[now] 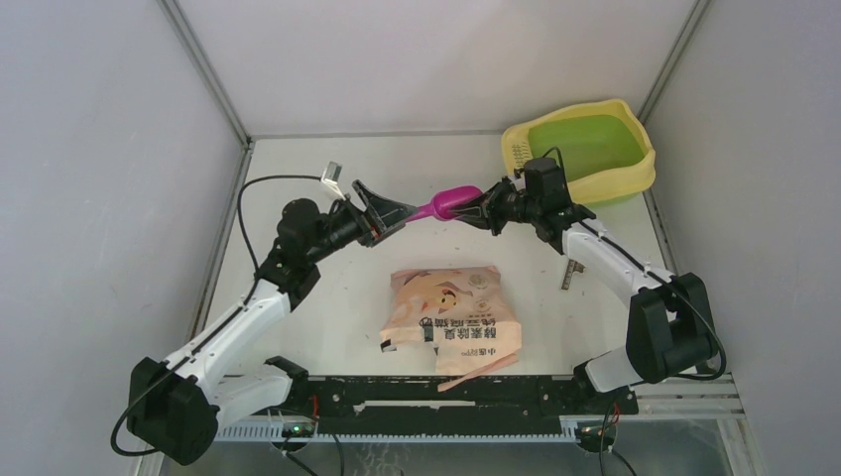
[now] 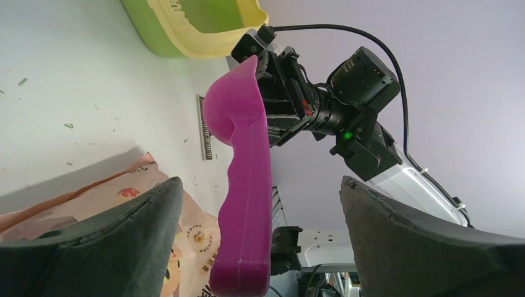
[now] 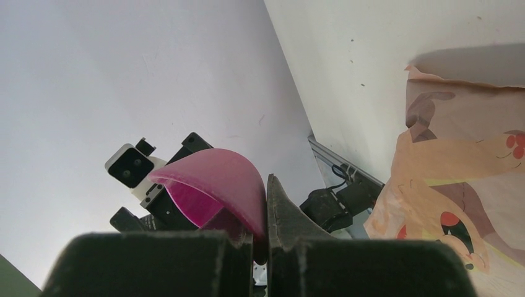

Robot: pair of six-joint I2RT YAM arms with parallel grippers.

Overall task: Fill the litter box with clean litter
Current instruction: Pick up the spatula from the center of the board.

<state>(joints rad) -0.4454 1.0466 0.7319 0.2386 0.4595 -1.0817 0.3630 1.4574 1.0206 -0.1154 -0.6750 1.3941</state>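
Finding: by your task sentence, the filling proper has not begun. Nothing has reached the box yet, and every scoop and pour is left to do.

1. The litter box [image 1: 617,184] stands well apart from the bag [image 1: 451,317], beyond it and to its right in the top view. Its lime-green basin looks bare, with no granules that I can make out.

2. The bag lies flat on the table [image 1: 298,169], printed face up. I cannot tell whether its mouth is open, and none of its contents show.

3. The scoop [image 1: 446,203] hangs in the air beyond the bag, between your two arms.
- Your right gripper [image 1: 483,208] is pressed together on the bowl end and carries the scoop.
- Your left gripper [image 1: 397,218] is spread wide, one finger on each side of the handle and apart from it in the left wrist view. It holds nothing.
- What shows of the bowl holds no granules.

4. The litter [image 2: 68,125] appears only as a few stray specks on the table beyond the bag.

Judgement: you have the tool secured in one hand only. What remains is to get into the bag, load the scoop, carry it to the box and repeat.
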